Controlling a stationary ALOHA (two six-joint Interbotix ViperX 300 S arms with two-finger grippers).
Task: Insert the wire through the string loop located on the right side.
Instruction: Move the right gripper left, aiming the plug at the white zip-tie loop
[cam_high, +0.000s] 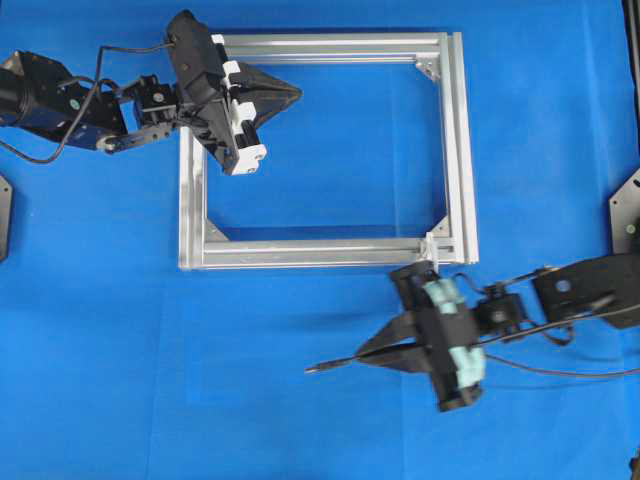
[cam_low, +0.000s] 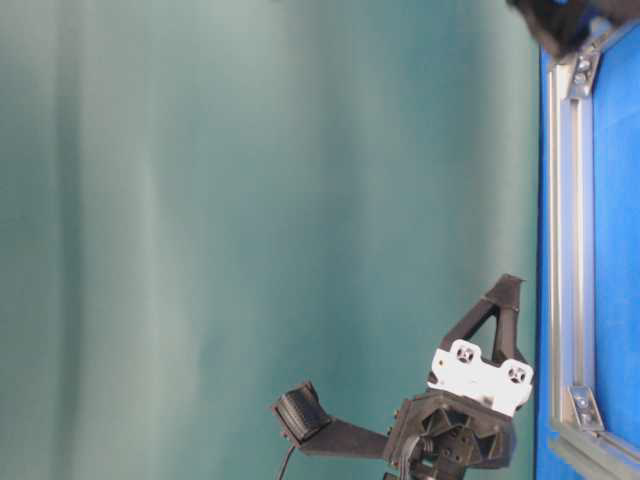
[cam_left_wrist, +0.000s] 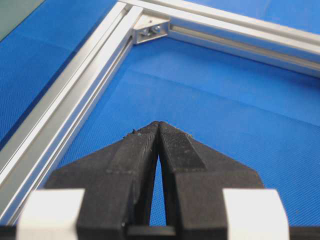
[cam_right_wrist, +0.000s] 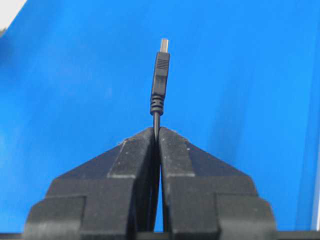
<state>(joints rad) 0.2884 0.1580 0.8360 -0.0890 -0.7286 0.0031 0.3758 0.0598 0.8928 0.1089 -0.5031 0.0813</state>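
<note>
The right hand pinches the wire just behind its plug, which sticks straight out past the fingertips over the blue bench. It hovers just below the silver frame, near the string loop at the lower right corner. The left hand, pressed together on nothing, sits inside the frame's upper left corner.

A silver aluminium frame lies flat on the blue worktop, a small corner bracket bolted inside its corner, with a pale teal backdrop hanging beyond the far edge.
</note>
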